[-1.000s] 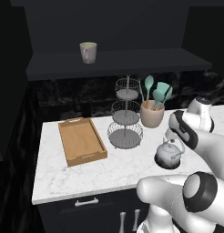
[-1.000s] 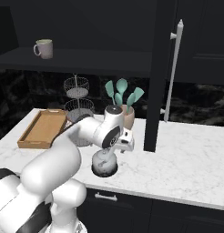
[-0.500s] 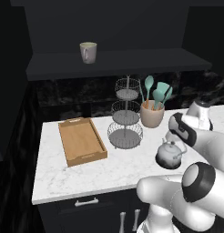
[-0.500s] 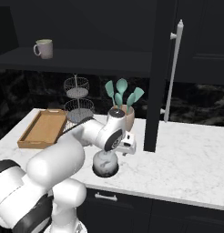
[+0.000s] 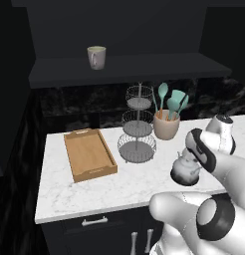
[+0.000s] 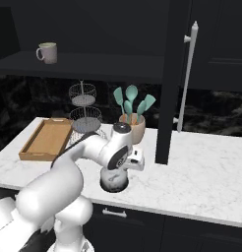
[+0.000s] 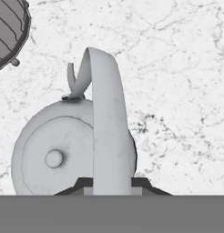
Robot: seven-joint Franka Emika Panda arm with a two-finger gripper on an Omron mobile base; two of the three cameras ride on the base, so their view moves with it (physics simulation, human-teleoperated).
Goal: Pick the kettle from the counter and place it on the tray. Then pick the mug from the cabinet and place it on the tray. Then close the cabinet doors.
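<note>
The counter (image 5: 119, 187) bears the tray (image 5: 89, 155), kettle (image 5: 185, 171) and wire stand (image 5: 137, 130).

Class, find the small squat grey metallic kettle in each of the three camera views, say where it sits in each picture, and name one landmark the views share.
Left base view: small squat grey metallic kettle at right of centre, on the white marble counter, partly behind the arm.
Right base view: kettle low at centre, under the arm's wrist.
Hand view: kettle lower left, its arched handle between the end effector's tips.
Shared landmark: the wire tiered stand.
</note>
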